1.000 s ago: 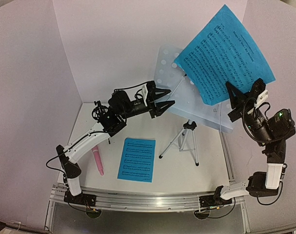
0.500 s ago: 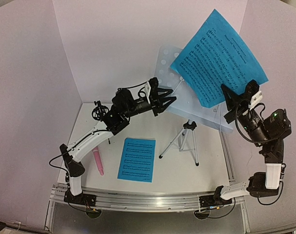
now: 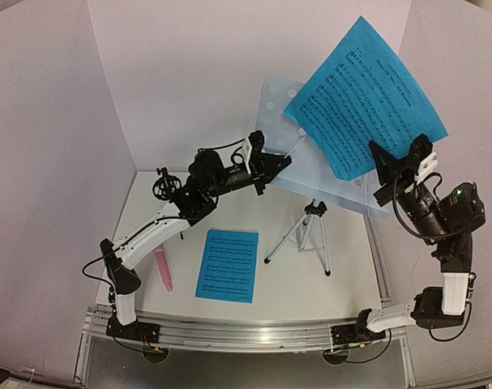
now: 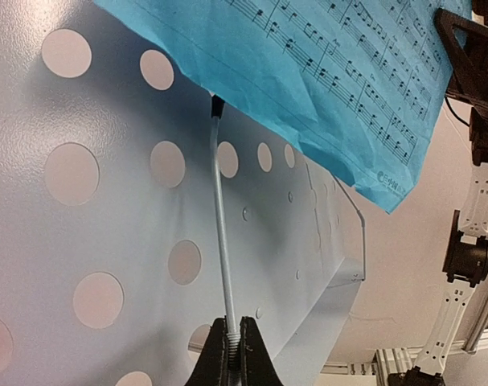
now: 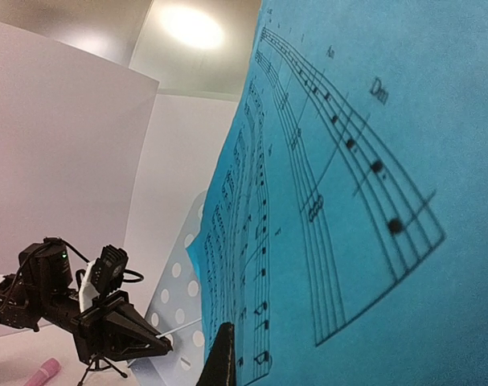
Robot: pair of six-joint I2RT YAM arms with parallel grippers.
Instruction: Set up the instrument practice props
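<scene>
A robotics lab cell: plain pale lilac partition walls (image 3: 189, 73) around an aluminium-railed table (image 3: 347, 279).

Pale lilac walls (image 3: 173, 73) enclose a white table (image 3: 351, 279).

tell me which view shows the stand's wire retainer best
Left wrist: the wire retainer runs full length across the perforated desk from the left fingers. Top external shows a thin sliver; right wrist, a faint line.

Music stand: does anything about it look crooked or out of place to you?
Yes. Its pale desk sits tilted above the tripod, with its thin wire arm pinched in the jaws of the left gripper. The blue page hangs curled in the right gripper, not resting on it.
</scene>
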